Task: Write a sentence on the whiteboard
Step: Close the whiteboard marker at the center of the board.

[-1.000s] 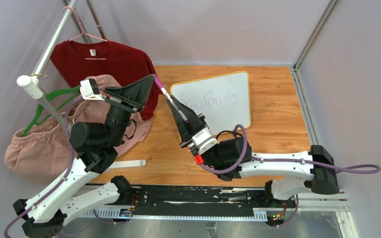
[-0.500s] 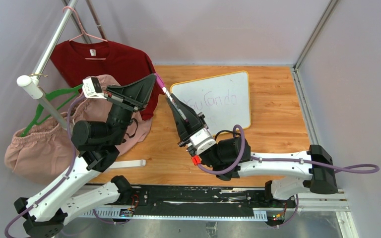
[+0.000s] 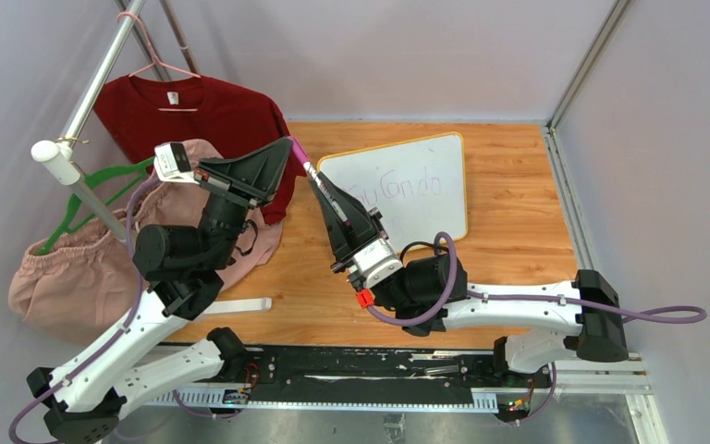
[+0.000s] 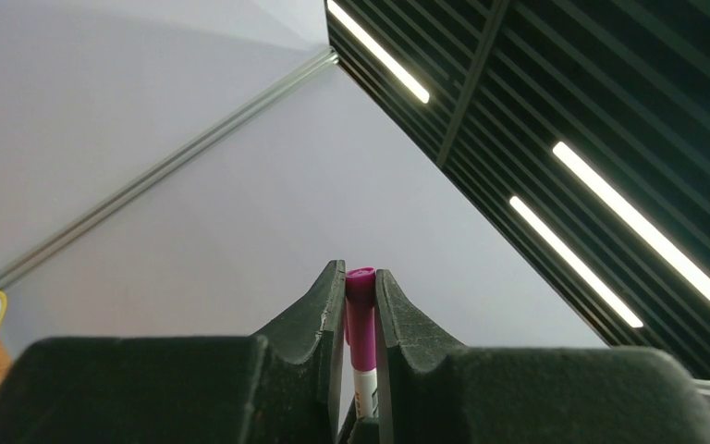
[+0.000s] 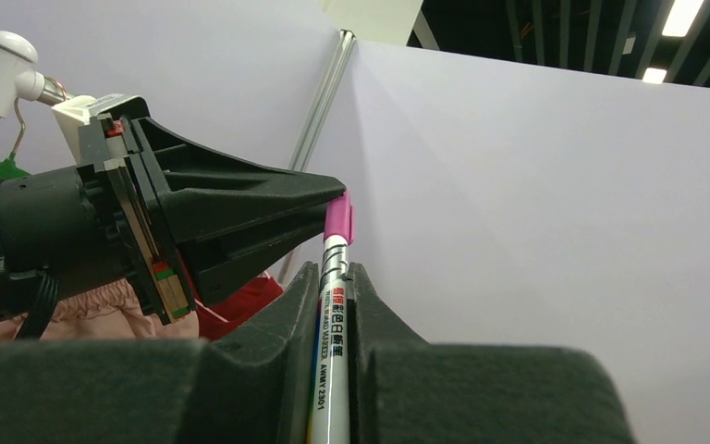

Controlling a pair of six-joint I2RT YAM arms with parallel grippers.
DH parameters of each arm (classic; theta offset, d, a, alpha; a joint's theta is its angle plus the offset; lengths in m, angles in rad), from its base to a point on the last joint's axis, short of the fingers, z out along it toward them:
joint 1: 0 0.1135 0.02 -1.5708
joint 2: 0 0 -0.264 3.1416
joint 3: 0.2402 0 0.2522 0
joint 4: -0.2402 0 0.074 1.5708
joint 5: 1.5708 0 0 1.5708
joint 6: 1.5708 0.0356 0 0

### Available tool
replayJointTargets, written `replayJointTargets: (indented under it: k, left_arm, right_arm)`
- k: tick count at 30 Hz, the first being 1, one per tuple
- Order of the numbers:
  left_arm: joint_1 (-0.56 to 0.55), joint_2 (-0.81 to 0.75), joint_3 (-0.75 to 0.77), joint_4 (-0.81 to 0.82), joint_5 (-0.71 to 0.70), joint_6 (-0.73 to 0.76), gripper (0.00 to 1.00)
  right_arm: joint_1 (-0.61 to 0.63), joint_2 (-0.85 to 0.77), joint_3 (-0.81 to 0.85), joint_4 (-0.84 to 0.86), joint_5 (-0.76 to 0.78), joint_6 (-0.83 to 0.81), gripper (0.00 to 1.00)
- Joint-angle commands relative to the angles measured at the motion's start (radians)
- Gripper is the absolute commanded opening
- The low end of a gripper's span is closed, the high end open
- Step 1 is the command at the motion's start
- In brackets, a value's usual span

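Tabletop of brown wood (image 3: 518,185) is being lain on by a flat whiteboard with a thin yellow frame (image 3: 430,217), toward the far side. The black left gripper (image 3: 284,151) and the black right gripper (image 3: 318,184) are being held tip to tip near the board's far left corner. A thin white marker pen (image 3: 306,167) is being pinched tight by the right gripper. Its pink cap (image 3: 295,148) is being squeezed by the left gripper. Faint purple words (image 3: 402,188) are being shown on the board, and the first letters are being hidden by the right gripper.
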Motion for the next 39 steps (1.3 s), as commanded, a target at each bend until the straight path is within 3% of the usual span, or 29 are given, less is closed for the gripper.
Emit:
replayJointTargets:
  k: [1,3,18,29,39]
  left_arm:
    - [-0.012,-0.003,0.004,-0.057,0.119,0.026,0.09]
    - [-0.012,-0.006,0.004,-0.058,0.116,0.029,0.14]
    - [-0.012,-0.023,0.002,-0.057,0.086,0.044,0.25]
    - [-0.012,-0.034,0.006,-0.058,0.061,0.065,0.4]
    - [-0.012,-0.042,0.003,-0.059,0.044,0.074,0.41]
  right_arm:
    - [0.009,-0.006,0.008,-0.001,-0.027,0.003,0.0]
    - [0.009,-0.011,0.003,-0.001,-0.033,0.005,0.0]
    - [0.013,-0.018,-0.017,0.004,-0.027,0.0,0.0]
    - [0.02,-0.025,-0.03,0.011,-0.025,-0.009,0.0]
    - [0.027,-0.051,-0.067,0.022,-0.039,-0.007,0.0]
